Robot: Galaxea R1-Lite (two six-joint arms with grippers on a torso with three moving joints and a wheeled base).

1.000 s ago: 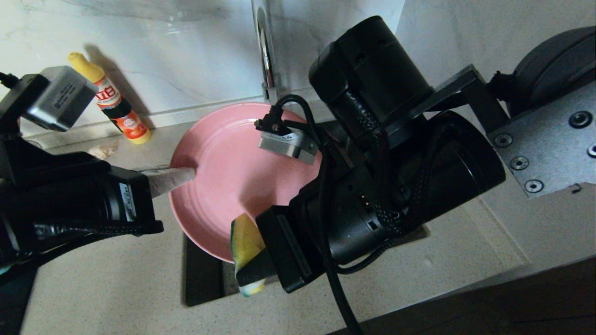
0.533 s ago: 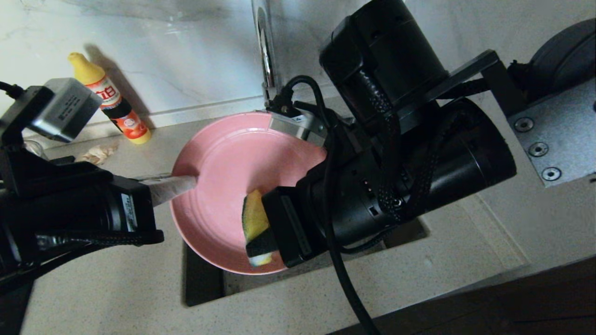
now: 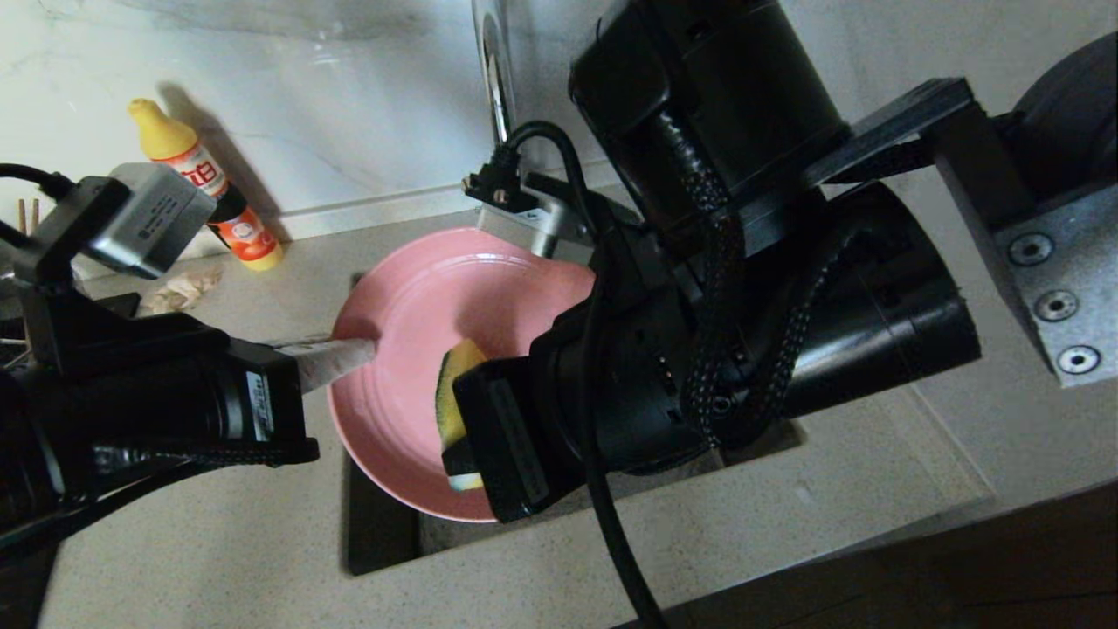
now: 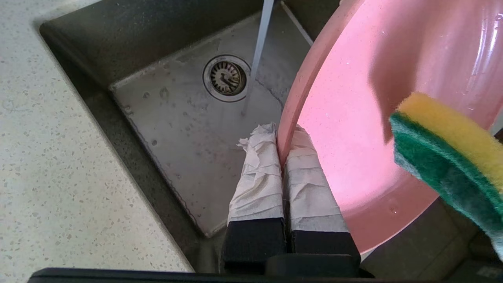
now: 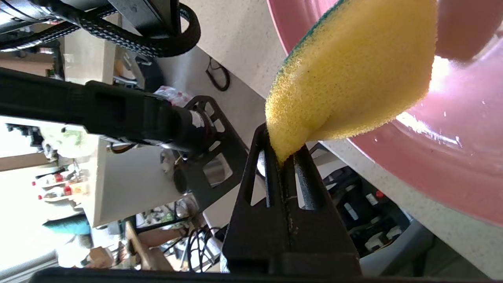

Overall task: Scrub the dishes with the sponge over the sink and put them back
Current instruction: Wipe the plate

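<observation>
Tilted over the sink (image 3: pixel 376 524), a pink plate (image 3: pixel 419 349) is pinched at its left rim by my left gripper (image 3: pixel 367 345). From the left wrist, the tape-wrapped fingers (image 4: pixel 255 173) stand shut on the plate's (image 4: pixel 353 129) edge, one on each face. My right gripper (image 5: pixel 285 151) is shut on one end of the yellow and green sponge (image 5: pixel 349 74). The sponge (image 3: pixel 452 406) lies against the lower part of the plate's inner face. A thin stream of water (image 4: pixel 259 51) falls from the tap (image 3: pixel 498 79) to the sink floor (image 4: pixel 177 125) beside the drain strainer (image 4: pixel 226 78).
A yellow-capped bottle (image 3: pixel 205 188) stands against the back wall at the left, with a small off-white rag (image 3: pixel 183 286) on the speckled counter (image 3: pixel 218 542) in front of it. Two thin brown stick tips (image 3: pixel 28 214) show at the far left edge. My right arm hides most of the sink.
The sponge has slid from the plate's lower rim up onto its inner face as my right wrist turned. The plate and left gripper have shifted slightly down and right.
</observation>
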